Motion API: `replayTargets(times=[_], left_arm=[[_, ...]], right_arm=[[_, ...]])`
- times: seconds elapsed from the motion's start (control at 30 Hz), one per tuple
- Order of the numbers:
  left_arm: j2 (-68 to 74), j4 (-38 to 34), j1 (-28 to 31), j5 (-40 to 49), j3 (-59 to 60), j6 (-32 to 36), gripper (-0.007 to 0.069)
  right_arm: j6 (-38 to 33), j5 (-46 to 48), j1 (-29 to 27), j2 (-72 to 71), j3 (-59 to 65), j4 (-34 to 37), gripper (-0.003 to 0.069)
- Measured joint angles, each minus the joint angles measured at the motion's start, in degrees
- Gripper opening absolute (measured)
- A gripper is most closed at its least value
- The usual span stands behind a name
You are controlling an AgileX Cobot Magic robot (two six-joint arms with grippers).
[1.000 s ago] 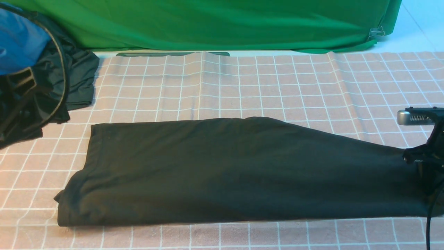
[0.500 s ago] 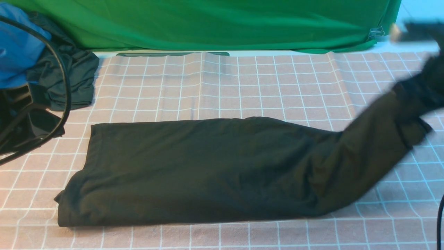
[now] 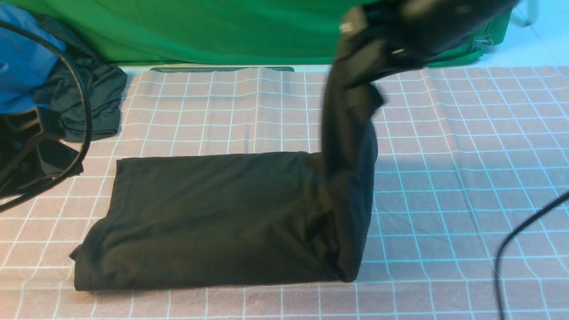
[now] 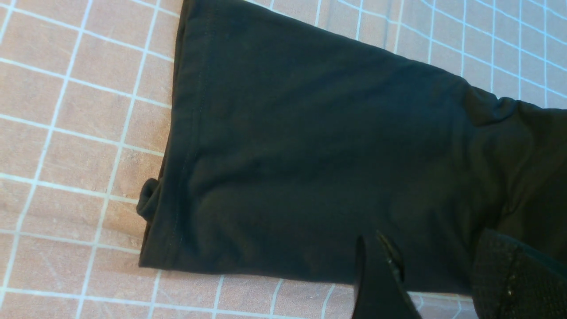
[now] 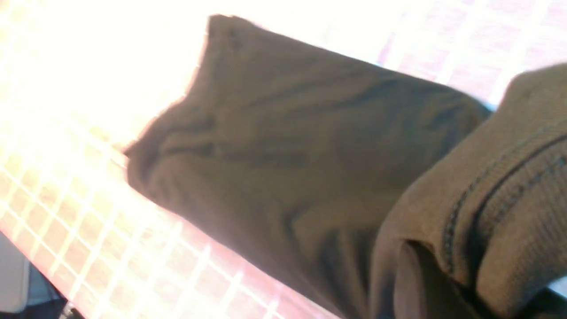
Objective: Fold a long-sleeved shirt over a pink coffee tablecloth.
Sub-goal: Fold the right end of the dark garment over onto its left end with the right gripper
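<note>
The shirt (image 3: 213,218) is laid out flat on the pink checked cloth (image 3: 444,133), folded into a long dark slab on the robot's left and middle part of the worktop. Its right end is pulled straight up off the cloth, so a tall column of fabric is formed, with the fold line sitting roughly mid-cloth. That raised end is pinched in the right tool (image 3: 391,49), which is seen high above the shirt near the far edge, blurred. In the right wrist view the hem of the shirt (image 5: 509,186) is bunched right at the tool, with the rest draped down toward the cloth below; the fingers themselves are mostly covered by fabric, but a tight pinch on the cloth is shown.

The left tool (image 4: 425,283) is held partly spread high above the cloth, off to the left of the shirt, nothing being gripped between its fingers (image 4: 376,283). In the front view only a dark bit of that arm is caught at the left edge.

Further out, a smaller dark garment (image 3: 95,102) is bunched with blue fabric (image 3: 22,62) at the far left corner, and a bright green backdrop (image 3: 222,31) is hung behind the worktop. A black cable (image 3: 515,240) is looped across the right side.
</note>
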Motion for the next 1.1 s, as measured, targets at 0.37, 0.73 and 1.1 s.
replayTargets(times=[0.37,0.73,1.1], left_arm=[[0.00,0.13,0.00,0.00,0.00,0.00,0.0317],[0.00,0.13,0.00,0.00,0.00,0.00,0.0317],[0.00,0.30,0.00,0.00,0.00,0.00,0.0317]], right_arm=[[-1.35,-13.90,8.96,10.73,0.00,11.72,0.0103],[-8.67,-22.07,14.80,18.74,-0.78,26.20,0.0103],[-8.73,-24.59,17.75,23.57,-6.32,28.43,0.0103]])
